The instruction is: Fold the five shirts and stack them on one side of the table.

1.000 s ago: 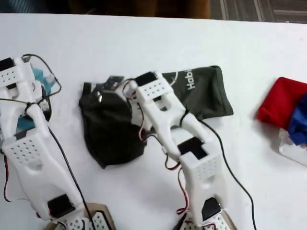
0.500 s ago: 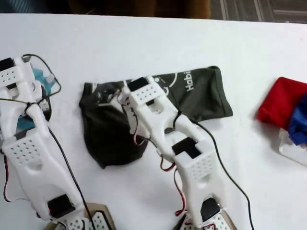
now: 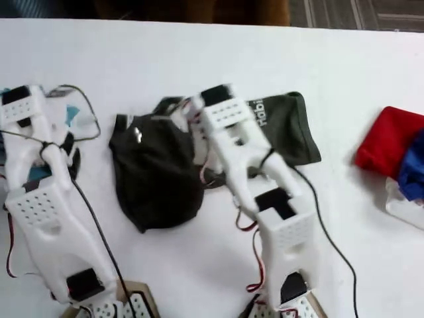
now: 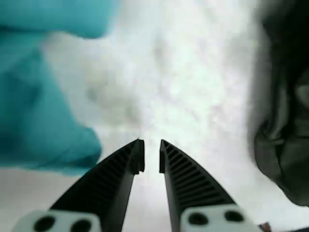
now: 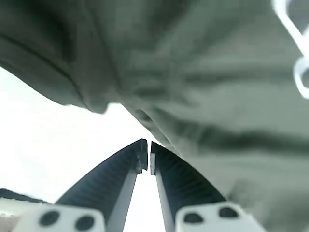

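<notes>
A dark green shirt [image 3: 286, 126] with white print lies crumpled mid-table, its darker half [image 3: 156, 175] bunched toward the left. My right gripper [image 3: 182, 109] is over its far edge. In the right wrist view the gripper [image 5: 148, 157] is shut, with the shirt's raised edge [image 5: 217, 96] right at the tips. My left gripper [image 4: 150, 157] hangs over bare table, its fingers a narrow gap apart with nothing between them. It has a teal shirt [image 4: 38, 111] on one side and the dark shirt [image 4: 285, 145] on the other. The teal shirt [image 3: 71, 114] lies under the left arm.
A red shirt [image 3: 391, 142] and a blue shirt [image 3: 414, 165] sit bunched at the right edge, with something white [image 3: 404, 207] below them. The white table [image 3: 199, 53] is bare along the far side. Both arm bases stand at the near edge.
The right arm has swung toward the far side and a fold of the dark green shirt has risen with it. The left arm has shifted a little right and back.
</notes>
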Tool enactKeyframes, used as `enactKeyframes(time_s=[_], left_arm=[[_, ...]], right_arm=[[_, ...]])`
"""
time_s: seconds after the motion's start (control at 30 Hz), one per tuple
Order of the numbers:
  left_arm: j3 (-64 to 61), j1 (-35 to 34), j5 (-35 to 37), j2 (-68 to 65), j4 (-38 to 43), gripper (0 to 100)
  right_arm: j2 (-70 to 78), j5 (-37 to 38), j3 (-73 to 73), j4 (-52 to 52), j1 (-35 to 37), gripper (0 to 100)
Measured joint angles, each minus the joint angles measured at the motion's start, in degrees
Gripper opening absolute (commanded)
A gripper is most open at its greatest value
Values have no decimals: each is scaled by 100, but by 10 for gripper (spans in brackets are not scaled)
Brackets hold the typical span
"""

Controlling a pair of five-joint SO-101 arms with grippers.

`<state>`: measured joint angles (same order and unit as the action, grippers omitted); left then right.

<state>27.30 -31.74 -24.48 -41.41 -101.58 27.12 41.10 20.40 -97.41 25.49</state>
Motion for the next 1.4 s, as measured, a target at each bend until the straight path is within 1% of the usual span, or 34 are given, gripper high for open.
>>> enactKeyframes(time_s=[0.1, 0.17, 0.23, 0.33, 0.4, 0.47, 0.53, 0.63, 0.7, 0.77, 0.87, 1.0, 1.1, 1.2, 1.3, 1.4], left_arm=[[-149, 176, -360, 53, 0, 79], [-167, 264, -703, 334, 0, 79], [-193, 316, -1073, 791, 0, 82], [-422, 598, -1890, 1688, 0, 83], [-809, 888, -2312, 2382, 0, 84], [-1345, 1231, -2558, 3059, 0, 85], [-1978, 1565, -2743, 3648, 0, 120], [-2919, 1916, -2840, 4246, 0, 225], [-3516, 2057, -2857, 4501, 0, 272], [-4035, 2101, -2875, 4703, 0, 269], [-4519, 2127, -2875, 4923, 0, 217], [-4615, 2127, -2699, 5020, 0, 166], [-4651, 2268, -2585, 5037, 0, 154], [-4659, 2549, -2558, 5037, 0, 159], [-4668, 3024, -2699, 5037, 0, 216], [-4677, 3508, -2760, 5037, 0, 269]], right_arm=[[-123, 0, 0, -202, -360, 19], [-220, 0, 0, -255, -571, 19], [-343, 0, 0, -255, -826, 19], [-642, 0, -70, -255, -1222, 19], [-853, 0, -246, -255, -1424, 19], [-1046, 0, -466, -255, -1635, 19], [-1231, 0, -721, -255, -1864, 19], [-1512, 0, -1108, -255, -2233, 19], [-1688, 0, -1336, -255, -2444, 19], [-1864, 0, -1521, -255, -2611, 19], [-2101, 0, -1679, -255, -2848, 19], [-2207, 0, -1811, -255, -2980, 19], [-2251, 0, -1934, -255, -3015, 19], [-2268, 0, -2057, -255, -3024, 19], [-2268, 0, -2092, -255, -3086, 19], [-2268, 114, -2092, -255, -3367, 19]])
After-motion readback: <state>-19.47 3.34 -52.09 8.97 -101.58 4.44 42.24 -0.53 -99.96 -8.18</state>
